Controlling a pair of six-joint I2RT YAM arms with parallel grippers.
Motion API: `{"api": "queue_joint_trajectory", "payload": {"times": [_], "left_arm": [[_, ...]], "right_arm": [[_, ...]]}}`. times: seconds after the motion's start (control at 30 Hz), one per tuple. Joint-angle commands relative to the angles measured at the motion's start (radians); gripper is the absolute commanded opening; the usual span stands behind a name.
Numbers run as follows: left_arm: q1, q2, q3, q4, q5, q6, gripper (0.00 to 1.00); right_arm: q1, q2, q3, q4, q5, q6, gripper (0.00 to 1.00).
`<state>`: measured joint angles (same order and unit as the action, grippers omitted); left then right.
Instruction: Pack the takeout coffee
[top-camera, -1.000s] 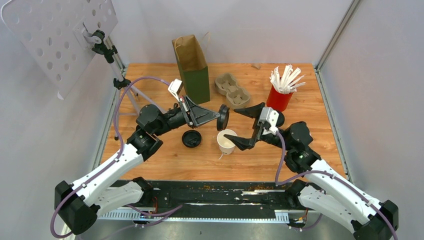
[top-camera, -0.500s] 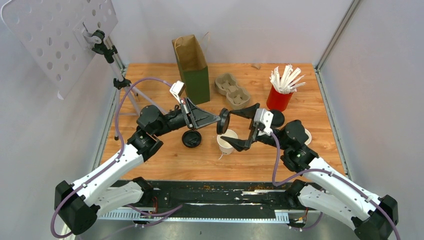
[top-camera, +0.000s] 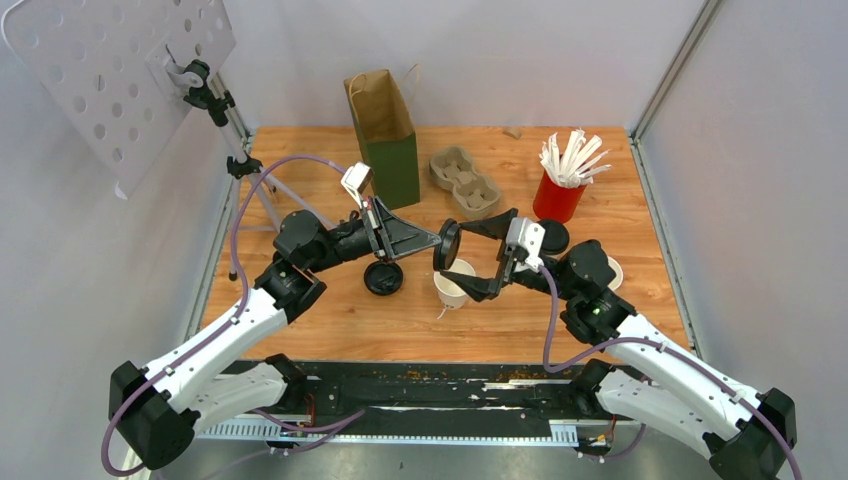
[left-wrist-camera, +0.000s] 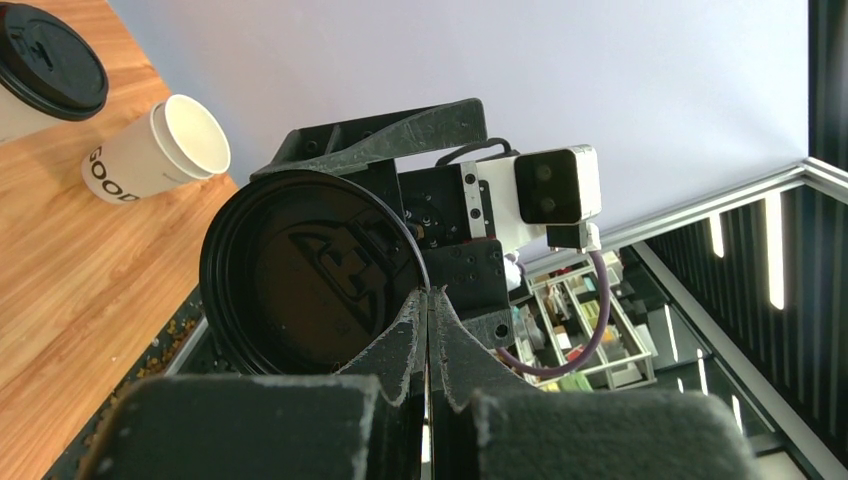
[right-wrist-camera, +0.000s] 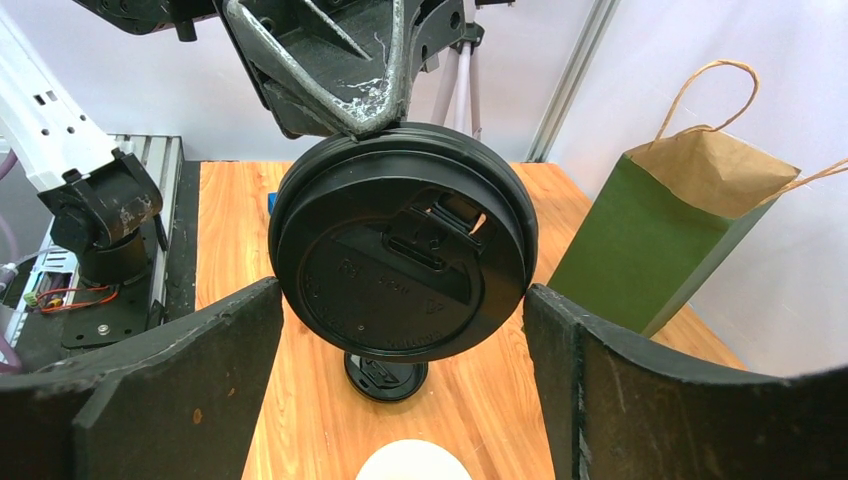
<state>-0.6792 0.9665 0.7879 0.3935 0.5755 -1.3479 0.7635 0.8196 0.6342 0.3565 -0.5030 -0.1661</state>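
Note:
My left gripper (top-camera: 438, 241) (left-wrist-camera: 428, 296) is shut on the rim of a black lid (top-camera: 447, 246) (left-wrist-camera: 300, 280), holding it on edge above the table. My right gripper (top-camera: 466, 256) (right-wrist-camera: 400, 300) is open, one finger on either side of that lid (right-wrist-camera: 400, 255). An open white cup (top-camera: 452, 287) (right-wrist-camera: 410, 462) stands just below them. A second lid (top-camera: 383, 277) (right-wrist-camera: 387, 376) lies flat on the wood. A lidded cup (top-camera: 553, 235) (left-wrist-camera: 45, 60) stands behind the right gripper. Another open white cup (left-wrist-camera: 160, 150) (top-camera: 612, 272) is partly hidden by the right arm.
A brown and green paper bag (top-camera: 385, 135) (right-wrist-camera: 680, 230) stands at the back. Right of it lie the grey pulp carrier (top-camera: 465, 180) and the red cup of stirrers (top-camera: 562, 190). A perforated white board (top-camera: 110, 70) on a tripod stands at the far left.
The right gripper has moved left and now straddles the lid held by the left gripper. The left gripper has shifted the lid only slightly.

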Motion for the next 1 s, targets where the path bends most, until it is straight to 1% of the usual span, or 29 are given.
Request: {"api": "queue_joint_trajectory", "payload": {"times": [0.0, 0.23, 0.5, 0.63, 0.73, 0.9, 0.97], "left_arm": [[0.003, -0.006, 0.002, 0.022, 0.014, 0.014, 0.0], [0.004, -0.031, 0.013, -0.065, -0.025, 0.06, 0.0], [0.004, -0.034, 0.012, -0.054, -0.031, 0.05, 0.01], [0.004, -0.033, 0.009, -0.042, -0.026, 0.045, 0.01], [0.004, -0.028, 0.011, -0.033, -0.009, 0.045, 0.0], [0.004, -0.026, 0.011, -0.031, -0.002, 0.044, 0.0], [0.004, -0.026, 0.013, -0.03, -0.001, 0.044, 0.0]], "right_arm": [[0.005, -0.003, 0.024, 0.033, 0.017, 0.009, 0.88], [0.006, -0.001, 0.021, 0.016, 0.031, 0.03, 0.84], [0.005, 0.001, 0.015, 0.016, 0.05, 0.047, 0.8], [0.005, 0.003, 0.009, 0.031, 0.016, 0.049, 0.8], [0.006, 0.003, 0.009, 0.021, 0.003, 0.036, 0.82], [0.005, -0.009, 0.01, 0.003, 0.002, 0.009, 0.94], [0.006, -0.013, 0.012, -0.004, 0.007, -0.001, 0.95]]}}
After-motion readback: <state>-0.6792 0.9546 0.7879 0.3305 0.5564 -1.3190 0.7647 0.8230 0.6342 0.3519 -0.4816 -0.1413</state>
